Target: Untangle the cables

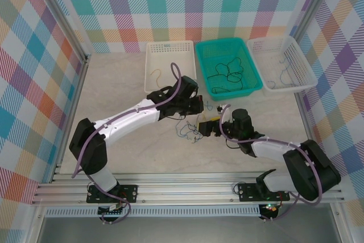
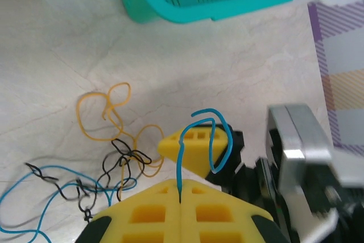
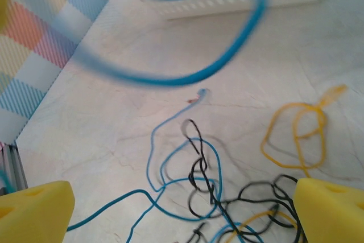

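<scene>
The left fingers (image 2: pixel 148 217), yellow blocks with square recesses, are pressed flat together and pinch a thin blue cable (image 2: pixel 180 166) in their seam. The strand rises from the seam, arches over and drops back in a narrow loop just beside one yellow tip of the right fingers (image 2: pixel 190 143). Whether loop and tip touch cannot be told. In the right wrist view the right fingers stand wide apart, one tip at each lower corner, gripping nothing. The same blue strand sweeps across the top of that view, blurred and lifted off the surface.

The other cables lie as a loose tangle of thin blue, black and orange cords (image 1: pixel 189 130) on the pale marbled tabletop (image 1: pixel 125 83). It sits about midway between the near and far edges, close by the tips of both arms. Within it, a black cord (image 3: pixel 200 169) twists around blue loops (image 3: pixel 149 163). An orange loop (image 3: pixel 265 143) lies at the side of the heap.

Three slotted plastic baskets stand side by side along the far edge. A white basket (image 1: pixel 149 64) toward the left has an orange cord (image 1: pixel 154 75) in it. A teal basket (image 1: pixel 222 42) in the middle holds black cords (image 1: pixel 227 71). A second white basket (image 1: pixel 301 64) toward the right corner holds a blue cord (image 1: pixel 282 75).
</scene>
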